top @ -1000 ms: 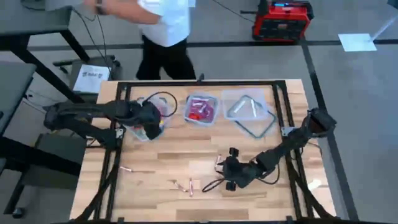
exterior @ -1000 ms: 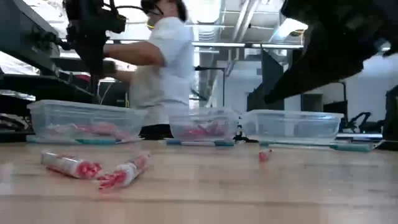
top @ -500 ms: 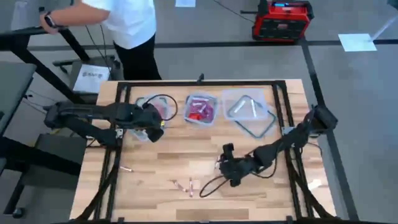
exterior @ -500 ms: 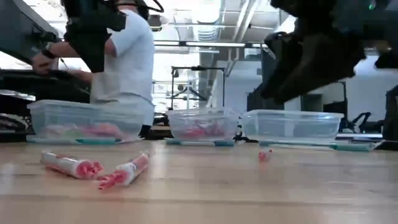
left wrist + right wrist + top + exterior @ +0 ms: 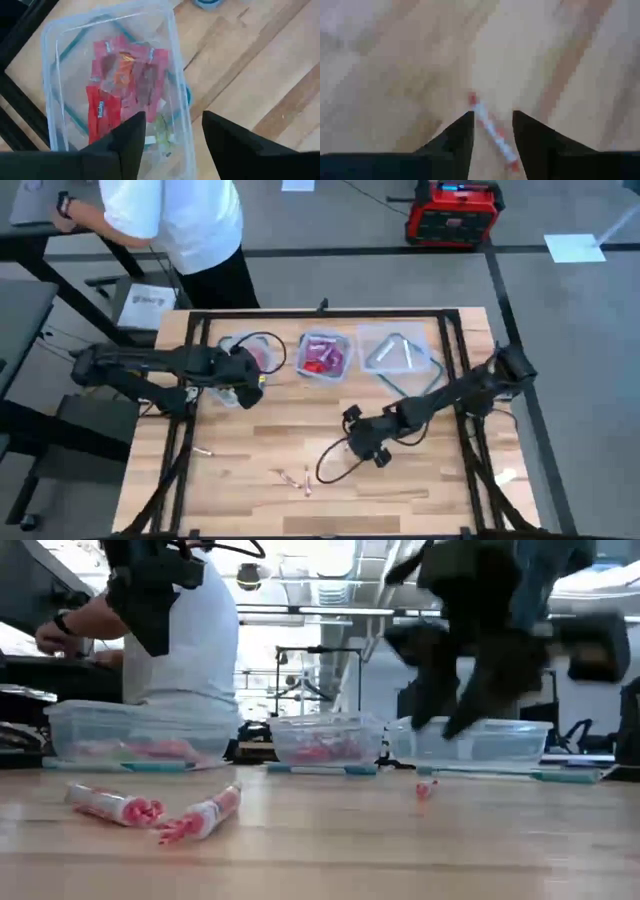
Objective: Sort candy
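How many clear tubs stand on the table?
3, in a row along the far edge: left tub under the left hand, middle tub, right tub. None seems hidden.
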Controlling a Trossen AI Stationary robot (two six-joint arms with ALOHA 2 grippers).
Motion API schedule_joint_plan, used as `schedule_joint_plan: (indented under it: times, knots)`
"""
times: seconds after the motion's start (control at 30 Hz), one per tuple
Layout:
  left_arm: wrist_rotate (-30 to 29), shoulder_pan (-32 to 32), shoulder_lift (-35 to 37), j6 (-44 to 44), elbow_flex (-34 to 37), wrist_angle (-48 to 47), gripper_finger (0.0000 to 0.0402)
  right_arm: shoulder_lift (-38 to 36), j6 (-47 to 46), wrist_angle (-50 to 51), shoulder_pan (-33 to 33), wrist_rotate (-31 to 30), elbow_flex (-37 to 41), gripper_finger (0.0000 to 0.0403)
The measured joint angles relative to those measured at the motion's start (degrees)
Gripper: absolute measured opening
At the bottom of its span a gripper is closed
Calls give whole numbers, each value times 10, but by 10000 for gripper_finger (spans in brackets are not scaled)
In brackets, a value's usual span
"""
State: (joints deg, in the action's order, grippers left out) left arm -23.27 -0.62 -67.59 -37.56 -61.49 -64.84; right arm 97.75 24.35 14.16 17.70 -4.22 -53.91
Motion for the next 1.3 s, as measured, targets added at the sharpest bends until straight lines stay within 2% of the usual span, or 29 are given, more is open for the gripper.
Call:
schedule_joint_plan:
  times: [0.13,0.37,0.53,0.63,0.73,0.83,1.0,1.13,1.3]
  knots:
    - [0,0,0,0,0,3,182,24,10,-49,-5,4,-2,121]
    - [0,0,0,0,0,3,182,59,72,-47,-15,4,-2,120]
    - [0,0,0,0,0,4,182,77,75,-45,-41,27,-4,117]
    - [0,0,0,0,0,5,182,88,73,-32,-55,54,-5,87]
    - [0,0,0,0,0,5,182,90,49,-20,-67,75,-5,29]
    - [0,0,0,0,0,5,182,88,-2,-17,-78,77,-5,16]
    - [0,0,0,0,0,5,182,51,-61,35,-89,48,-19,7]
    - [0,0,0,0,0,5,182,-20,-63,117,-110,-24,-62,3]
    - [0,0,0,0,0,5,182,-110,-99,234,-179,-106,-113,3]
